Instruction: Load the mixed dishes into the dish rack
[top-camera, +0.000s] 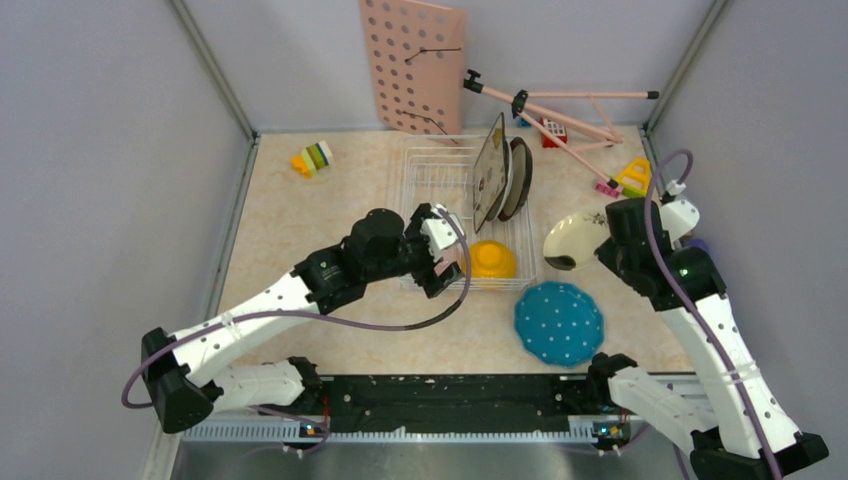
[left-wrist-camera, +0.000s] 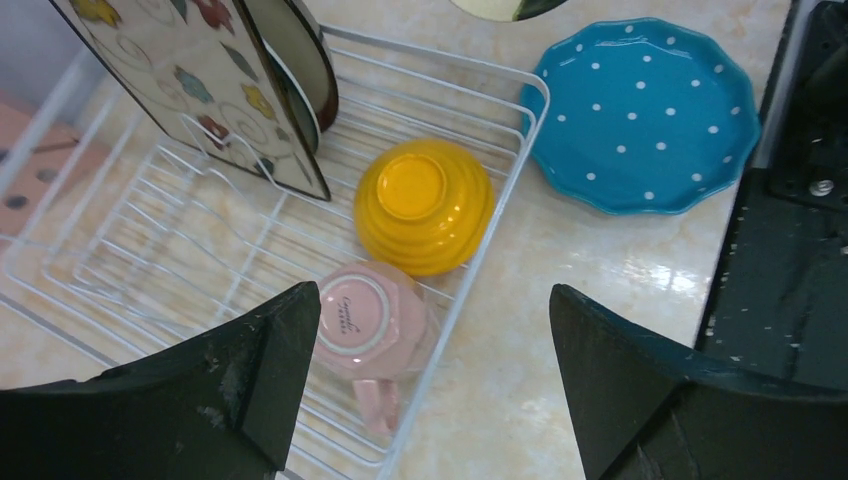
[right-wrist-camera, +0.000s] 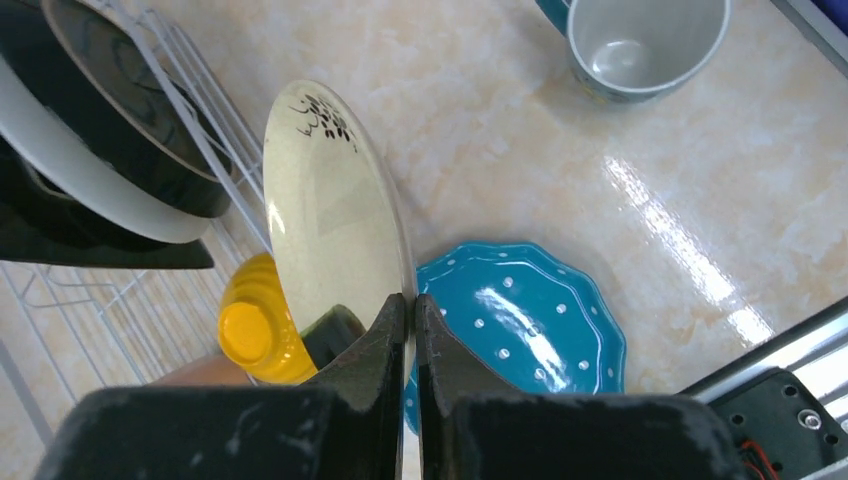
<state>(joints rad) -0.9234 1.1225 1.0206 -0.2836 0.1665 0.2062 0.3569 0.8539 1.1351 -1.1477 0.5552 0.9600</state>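
cream plate (right-wrist-camera: 330, 210) is held tilted in the air just right of the rack (top-camera: 430, 170), its right rim clamped between the right gripper's (right-wrist-camera: 412, 305) fingers. in the rack's near end lie the overturned bowl (left-wrist-camera: 425, 205) and pink cup (left-wrist-camera: 365, 320). the left gripper (left-wrist-camera: 432, 295) hovers over that cup, fingers wide apart. floral plate (left-wrist-camera: 190, 80) and round plate (left-wrist-camera: 300, 60) stand upright at the rack's far end. teal dish (left-wrist-camera: 645, 115) lies just outside the rack's near right corner.

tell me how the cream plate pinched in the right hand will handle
Probably stiff: the cream plate holds its shape from a rim-only pinch by the right hand. Its glossy glaze looks slippery, so it may swivel in that narrow grip. Looks ceramic, so likely fragile.
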